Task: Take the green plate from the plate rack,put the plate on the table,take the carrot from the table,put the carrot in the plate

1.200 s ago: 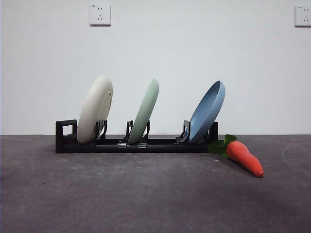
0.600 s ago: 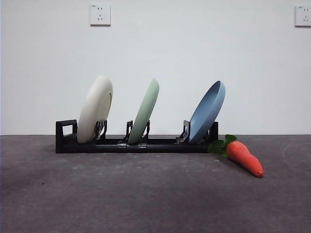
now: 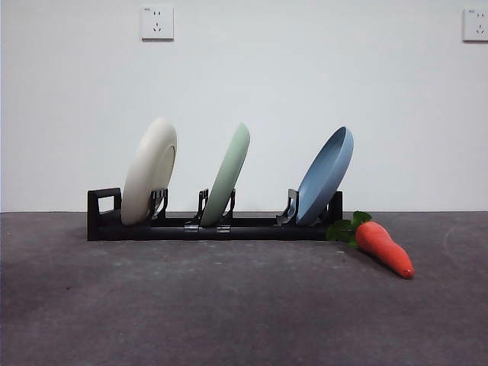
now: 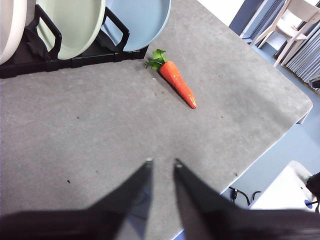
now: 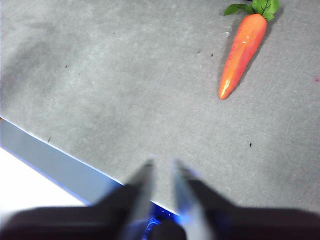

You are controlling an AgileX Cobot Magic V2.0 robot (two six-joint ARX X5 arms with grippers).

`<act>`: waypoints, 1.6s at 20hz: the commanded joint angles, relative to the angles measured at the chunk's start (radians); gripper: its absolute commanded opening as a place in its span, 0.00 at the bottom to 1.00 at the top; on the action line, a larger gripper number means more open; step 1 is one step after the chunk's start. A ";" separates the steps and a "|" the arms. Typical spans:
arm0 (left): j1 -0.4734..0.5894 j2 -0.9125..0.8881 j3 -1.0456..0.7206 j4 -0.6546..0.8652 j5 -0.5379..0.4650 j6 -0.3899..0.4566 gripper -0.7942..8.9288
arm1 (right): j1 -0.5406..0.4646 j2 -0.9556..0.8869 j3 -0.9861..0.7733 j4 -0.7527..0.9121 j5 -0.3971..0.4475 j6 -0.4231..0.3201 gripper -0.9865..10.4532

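centrally, the plate rack (image 3: 213, 226) stands on the table (image 3: 229, 305) and holds three plates, each leaning in its own slot between upright pegs. the cream-white plate (image 3: 149, 169) sits nearest the square loop end, the green plate (image 3: 229, 174) occupies the middle slot, and the blue plate (image 3: 326, 175) fills the slot at the far end. the carrot (image 3: 383, 248) lies flat on the table just beside the rack's blue-plate end, its leaves close to the rack and its tip pointing away; whether the leaves touch the rack is hard to judge. the left gripper (image 4: 162, 161) hangs above bare table well apart from the rack, its two jaws set narrowly apart with a slim gap and nothing between them. the right gripper (image 5: 161, 160) hangs over the table near its edge, apart from the carrot, its blurred jaws likewise slightly parted and empty. two wall sockets (image 3: 157, 23) sit on the white wall behind.
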 commanded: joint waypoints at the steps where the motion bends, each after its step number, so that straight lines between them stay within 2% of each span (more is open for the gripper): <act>1: 0.002 -0.001 0.006 0.004 -0.002 0.018 0.69 | -0.002 0.000 0.002 0.004 -0.005 -0.009 0.60; 2: 0.002 -0.001 0.006 0.004 0.000 0.018 0.69 | -0.002 0.000 0.002 0.004 -0.005 -0.009 0.64; 9: -0.011 0.027 0.019 0.043 -0.024 0.014 0.69 | -0.002 0.000 0.002 0.005 -0.013 0.000 0.64; 15: -0.130 0.185 0.110 0.301 -0.124 -0.090 0.69 | -0.002 0.000 0.002 0.006 -0.013 0.002 0.64; 17: -0.208 0.279 0.161 0.375 -0.213 -0.118 0.69 | -0.002 0.000 0.002 0.006 -0.013 0.002 0.64; 20: -0.341 0.454 0.266 0.449 -0.352 -0.117 0.69 | -0.002 0.000 0.002 0.006 -0.013 0.001 0.64; 23: -0.435 0.645 0.386 0.493 -0.480 -0.078 0.69 | -0.002 0.000 0.002 0.006 -0.013 0.001 0.64; 27: -0.500 0.917 0.551 0.587 -0.557 -0.057 0.69 | -0.002 0.000 0.002 0.006 -0.012 0.002 0.64; 32: -0.541 1.167 0.676 0.702 -0.639 -0.029 0.69 | -0.002 0.000 0.002 0.006 -0.013 0.002 0.64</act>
